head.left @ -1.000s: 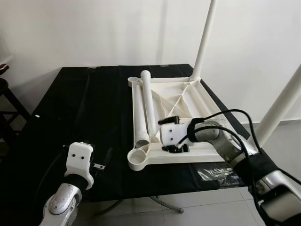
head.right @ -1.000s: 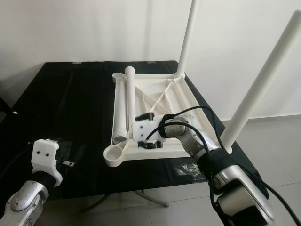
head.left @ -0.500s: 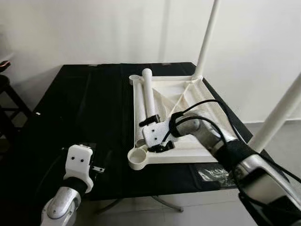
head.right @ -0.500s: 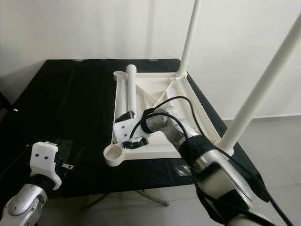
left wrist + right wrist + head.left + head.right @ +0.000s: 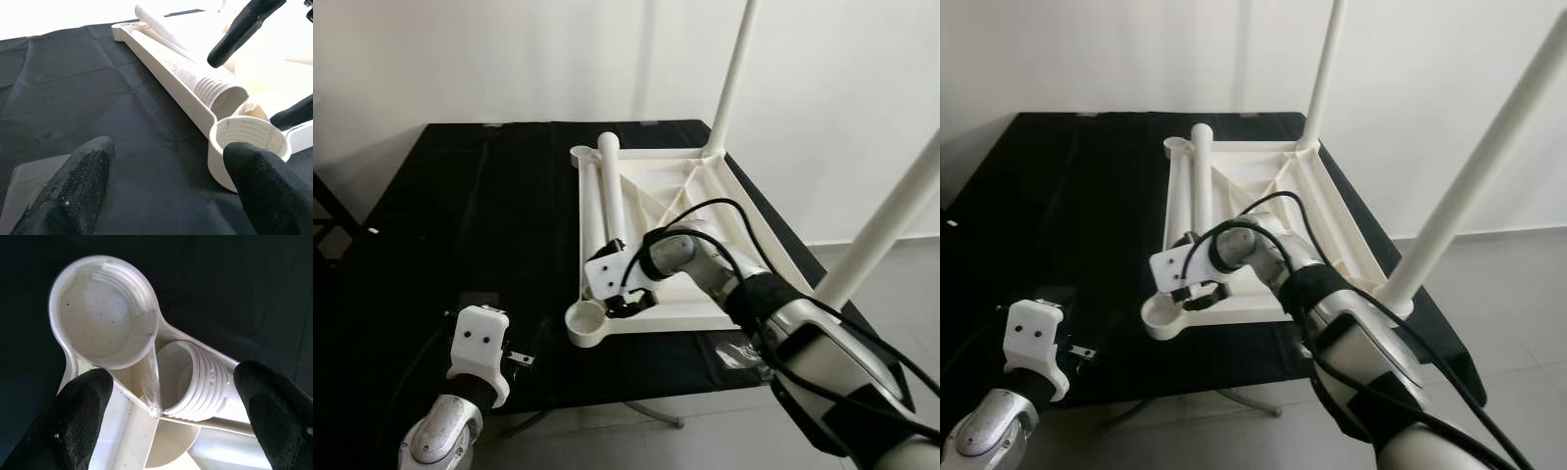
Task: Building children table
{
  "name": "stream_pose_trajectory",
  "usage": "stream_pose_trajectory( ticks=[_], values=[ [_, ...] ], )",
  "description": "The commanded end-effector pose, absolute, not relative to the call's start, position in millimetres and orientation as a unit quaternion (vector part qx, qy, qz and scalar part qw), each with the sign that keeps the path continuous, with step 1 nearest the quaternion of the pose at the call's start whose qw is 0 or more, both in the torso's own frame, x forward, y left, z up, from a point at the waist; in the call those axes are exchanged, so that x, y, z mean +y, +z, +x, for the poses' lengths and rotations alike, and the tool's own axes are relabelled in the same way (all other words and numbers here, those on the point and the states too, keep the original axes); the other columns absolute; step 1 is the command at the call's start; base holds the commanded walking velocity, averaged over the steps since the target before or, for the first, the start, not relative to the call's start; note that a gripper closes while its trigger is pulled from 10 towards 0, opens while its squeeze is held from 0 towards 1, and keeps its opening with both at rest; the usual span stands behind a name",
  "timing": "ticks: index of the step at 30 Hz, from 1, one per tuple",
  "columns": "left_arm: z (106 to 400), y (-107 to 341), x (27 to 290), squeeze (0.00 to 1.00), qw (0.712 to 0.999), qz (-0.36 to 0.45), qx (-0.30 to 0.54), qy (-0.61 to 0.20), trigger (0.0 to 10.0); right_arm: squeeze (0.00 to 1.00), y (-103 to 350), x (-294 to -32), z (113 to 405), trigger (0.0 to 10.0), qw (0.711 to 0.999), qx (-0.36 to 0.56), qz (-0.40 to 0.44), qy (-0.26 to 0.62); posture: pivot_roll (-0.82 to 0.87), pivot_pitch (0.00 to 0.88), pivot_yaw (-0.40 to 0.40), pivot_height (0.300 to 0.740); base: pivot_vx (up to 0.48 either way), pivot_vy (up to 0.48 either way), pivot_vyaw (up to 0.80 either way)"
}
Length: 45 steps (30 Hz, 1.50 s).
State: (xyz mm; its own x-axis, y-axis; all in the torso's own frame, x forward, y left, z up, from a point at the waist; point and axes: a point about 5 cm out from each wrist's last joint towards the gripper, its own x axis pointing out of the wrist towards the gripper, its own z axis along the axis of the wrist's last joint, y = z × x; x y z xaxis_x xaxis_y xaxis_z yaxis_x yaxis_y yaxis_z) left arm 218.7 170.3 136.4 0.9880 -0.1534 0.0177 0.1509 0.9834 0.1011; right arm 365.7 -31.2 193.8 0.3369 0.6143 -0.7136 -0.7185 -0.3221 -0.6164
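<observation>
One loose table leg (image 5: 610, 196) lies lengthwise away from the empty corner socket (image 5: 586, 321); the right claw (image 5: 625, 284), nearer, straddles its threaded end, open.

Probably a plain room in a home: bare white walls (image 5: 509, 59), grey tiled floor (image 5: 1518, 294), black-draped table (image 5: 460, 215).

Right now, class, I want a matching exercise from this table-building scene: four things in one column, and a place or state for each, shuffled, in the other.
Things:
1. loose leg
2. empty corner socket
3. right gripper
4. left gripper

Places or states:
A. open, low over the black cloth
B. lying flat inside the upturned tabletop
C. threaded, nothing screwed in
D. open around the loose leg's threaded end

Pairs: 1-B, 2-C, 3-D, 4-A
</observation>
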Motion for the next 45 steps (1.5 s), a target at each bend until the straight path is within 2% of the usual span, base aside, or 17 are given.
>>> stream_pose_trajectory(
  ticks=[1,3,4,7,15,16,19,26,28,36,40,43,45],
  values=[
    [215.8,136.5,168.5,0.0,0.996,0.046,-0.009,-0.075,10.0,0.0,207.3,-18.4,370.7,10.0,0.62,0.015,-0.562,0.548,-0.08,0.095,-0.079,0.74,0.0,0.0,0.0],
    [215.8,136.5,168.5,0.0,0.996,0.046,-0.009,-0.075,10.0,0.0,207.3,-18.4,370.7,10.0,0.62,0.015,-0.562,0.548,-0.08,0.095,-0.079,0.74,0.0,0.0,0.0],
    [214.5,136.8,167.9,0.0,0.996,0.042,-0.008,-0.075,10.0,0.0,213.6,-14.7,374.5,10.0,0.643,0.009,-0.548,0.534,-0.08,0.097,-0.08,0.74,0.0,0.0,0.0],
    [213.8,137.0,167.4,0.0,0.996,0.038,-0.008,-0.077,10.0,0.0,225.1,-10.2,373.7,10.0,0.663,-0.003,-0.499,0.558,-0.08,0.1,-0.081,0.74,0.0,0.0,0.0],
    [213.4,137.4,167.4,0.0,0.996,0.037,-0.007,-0.078,10.0,0.0,234.3,-8.3,371.8,10.0,0.665,-0.006,-0.456,0.592,-0.09,0.1,-0.081,0.74,0.0,0.0,0.0],
    [213.4,137.6,167.6,0.0,0.996,0.035,-0.006,-0.077,10.0,0.0,241.6,-6.1,374.3,10.0,0.677,-0.012,-0.448,0.584,-0.09,0.099,-0.082,0.74,0.0,0.0,0.0],
    [213.5,137.8,167.6,0.0,0.996,0.034,-0.006,-0.077,10.0,0.0,242.7,-5.3,377.7,10.0,0.683,-0.01,-0.463,0.564,-0.09,0.099,-0.082,0.74,0.0,0.0,0.0],
    [213.9,138.5,166.9,0.0,0.996,0.034,-0.006,-0.077,10.0,0.0,221.1,-4.5,380.6,10.0,0.676,0.024,-0.517,0.525,-0.09,0.103,-0.083,0.74,0.0,0.0,0.0],
    [213.5,139.0,165.8,0.0,0.996,0.033,-0.007,-0.077,10.0,0.0,212.6,-4.4,382.6,10.0,0.684,0.036,-0.53,0.501,-0.08,0.107,-0.087,0.74,0.0,0.0,0.0],
    [212.6,139.8,164.1,0.0,0.997,0.031,-0.007,-0.076,10.0,0.0,201.5,-2.9,380.8,10.0,0.675,0.053,-0.538,0.502,-0.08,0.116,-0.094,0.74,0.0,0.0,0.0],
    [212.3,140.0,163.4,0.0,0.997,0.029,-0.007,-0.076,10.0,0.0,201.5,-4.9,383.1,10.0,0.678,0.051,-0.55,0.484,-0.08,0.12,-0.098,0.74,0.0,0.0,0.0],
    [211.6,140.4,162.7,0.0,0.997,0.029,-0.008,-0.075,10.0,0.0,198.1,-1.0,384.1,10.0,0.698,0.042,-0.552,0.454,-0.08,0.123,-0.101,0.74,0.0,0.0,0.0],
    [211.5,140.6,162.7,0.0,0.997,0.029,-0.008,-0.075,10.0,0.0,195.2,1.2,383.2,10.0,0.699,0.041,-0.555,0.449,-0.08,0.124,-0.101,0.74,0.0,0.0,0.0]
  ],
)
